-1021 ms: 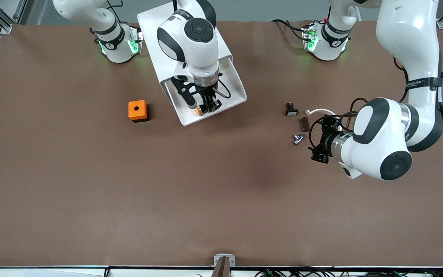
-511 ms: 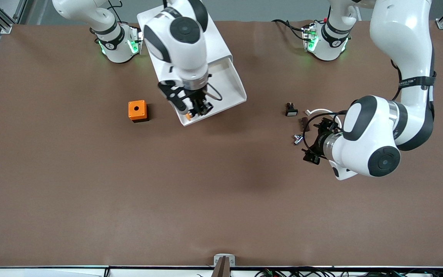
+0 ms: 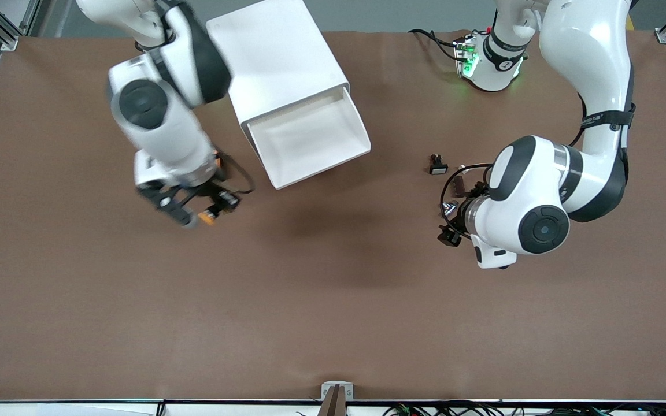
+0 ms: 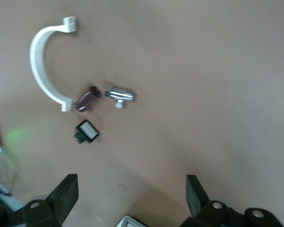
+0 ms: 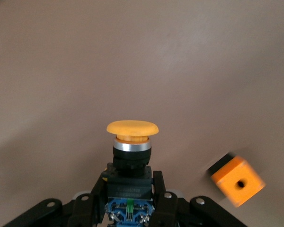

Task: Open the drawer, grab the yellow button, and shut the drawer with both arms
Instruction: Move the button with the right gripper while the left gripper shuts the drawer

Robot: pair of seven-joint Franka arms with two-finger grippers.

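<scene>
The drawer (image 3: 310, 138), the top tray of the white cabinet (image 3: 278, 63), stands pulled open and shows nothing inside. My right gripper (image 3: 208, 212) is shut on the button (image 3: 208, 219) and holds it in the air over the brown table, away from the drawer. In the right wrist view the button (image 5: 131, 142) sits between the right gripper's (image 5: 130, 189) fingers, orange cap outward. My left gripper (image 3: 448, 234) hangs open and empty over the table by the small parts; its fingers (image 4: 66, 194) stand wide apart.
The orange cube with a hole (image 5: 236, 183) lies on the table near the button; the right arm hides most of it in the front view. A black white-faced piece (image 3: 437, 166), a brown piece (image 4: 86, 99), a chrome fitting (image 4: 119, 95) and a white clip (image 4: 42, 66) lie by the left gripper.
My right gripper has carried the button out of the drawer and toward the right arm's end of the table. My left arm has shifted a little toward the middle of the table.
</scene>
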